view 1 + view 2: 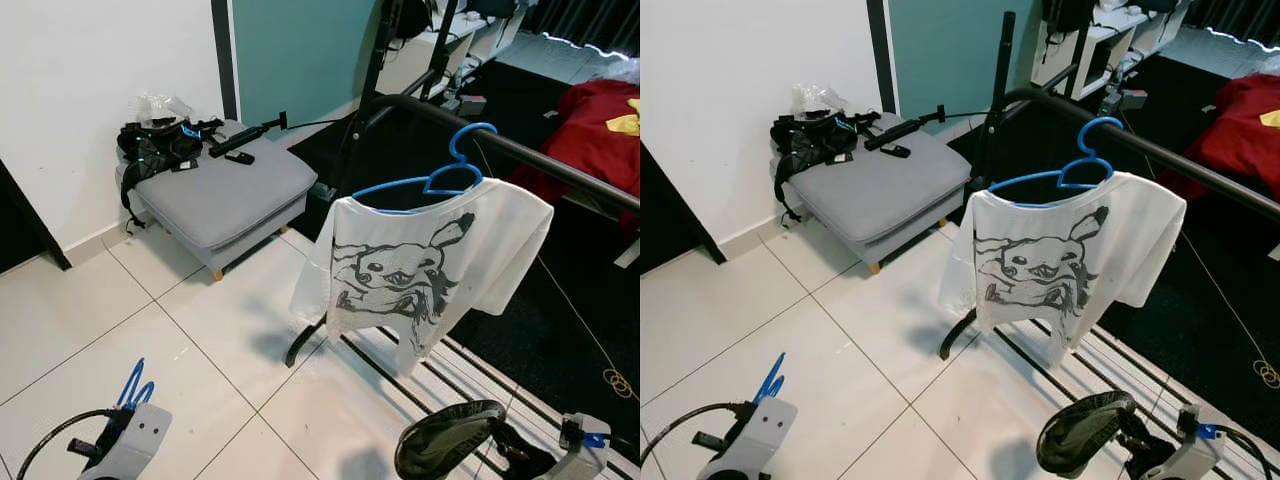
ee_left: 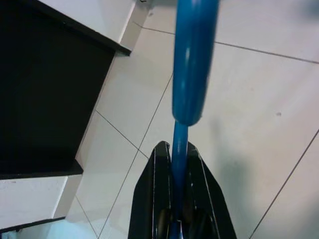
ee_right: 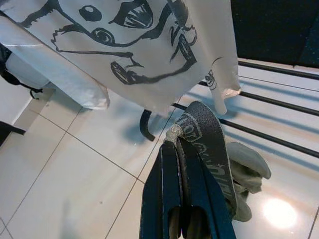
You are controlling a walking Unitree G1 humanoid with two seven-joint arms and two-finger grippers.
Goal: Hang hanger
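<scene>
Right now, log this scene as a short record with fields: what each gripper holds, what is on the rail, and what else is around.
left gripper: shut on a blue hanger, low over the floor tiles
right gripper: shut on a grey garment, low near the rack's base
rail: dark bar with a second blue hanger hooked over it
shirt: white, cartoon print, hanging on that hanger
footstool: grey, against the wall, with a black bag on it
task status: held hanger not yet on the rail
</scene>
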